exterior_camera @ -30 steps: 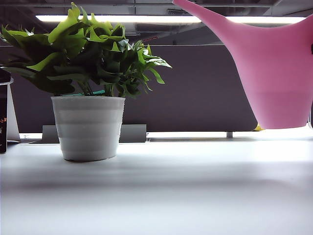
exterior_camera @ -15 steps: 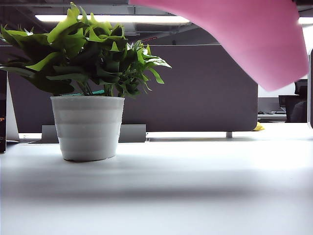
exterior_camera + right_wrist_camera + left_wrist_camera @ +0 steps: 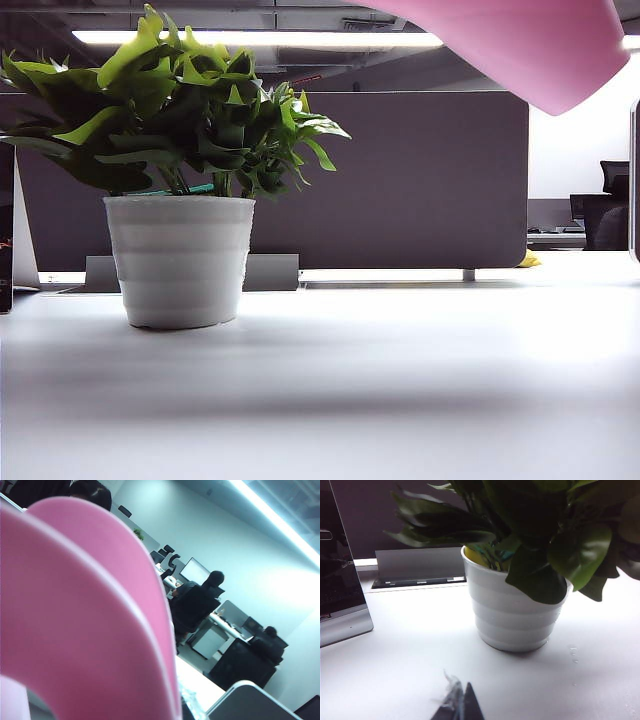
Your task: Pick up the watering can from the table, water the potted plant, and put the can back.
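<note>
The potted plant (image 3: 180,200) is blocking the table's (image 3: 400,380) left side; the watering can (image 3: 530,45) is hanging tilted overhead right.

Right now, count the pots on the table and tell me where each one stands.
1. The white pot holding the plant stands on the table, left of the raised pink can. Others may sit outside the views.

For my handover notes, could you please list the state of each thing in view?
Watering can: lifted off the table, tilted, filling the right wrist view.
Potted plant: upright on the table.
Left gripper: low beside the pot, holding nothing.
Right gripper: holding the can.
</note>
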Motion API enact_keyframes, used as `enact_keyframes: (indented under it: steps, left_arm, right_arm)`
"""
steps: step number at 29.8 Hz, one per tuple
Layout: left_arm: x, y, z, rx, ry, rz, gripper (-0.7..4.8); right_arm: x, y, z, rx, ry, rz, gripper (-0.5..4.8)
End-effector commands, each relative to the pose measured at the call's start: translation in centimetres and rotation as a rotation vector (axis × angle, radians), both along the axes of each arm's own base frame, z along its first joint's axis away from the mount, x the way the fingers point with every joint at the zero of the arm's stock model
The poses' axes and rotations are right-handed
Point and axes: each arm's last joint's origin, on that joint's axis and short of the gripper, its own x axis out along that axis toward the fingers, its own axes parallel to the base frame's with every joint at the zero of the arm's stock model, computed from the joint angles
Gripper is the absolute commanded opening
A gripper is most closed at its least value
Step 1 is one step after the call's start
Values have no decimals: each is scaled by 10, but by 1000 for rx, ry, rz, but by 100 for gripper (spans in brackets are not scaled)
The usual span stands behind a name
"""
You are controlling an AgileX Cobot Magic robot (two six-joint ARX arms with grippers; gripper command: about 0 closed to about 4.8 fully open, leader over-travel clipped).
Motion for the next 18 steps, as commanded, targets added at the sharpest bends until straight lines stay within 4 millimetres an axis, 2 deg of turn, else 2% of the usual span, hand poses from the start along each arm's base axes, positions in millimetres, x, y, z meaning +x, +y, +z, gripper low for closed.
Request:
enact_keyframes:
  steps: [1,14,18]
  left_arm:
    - [0,0,1,-3,-5,-4,-5]
    - [0,0,1,-4,-5,-4,-5]
    - [0,0,1,-4,-5,-4,-5]
  right_arm:
    - [-1,0,20,-1,-133,-27,-6]
    - [17,3,38,-98,-175,-50,-5]
    - [18,13,43,-162,-197,-37,-5]
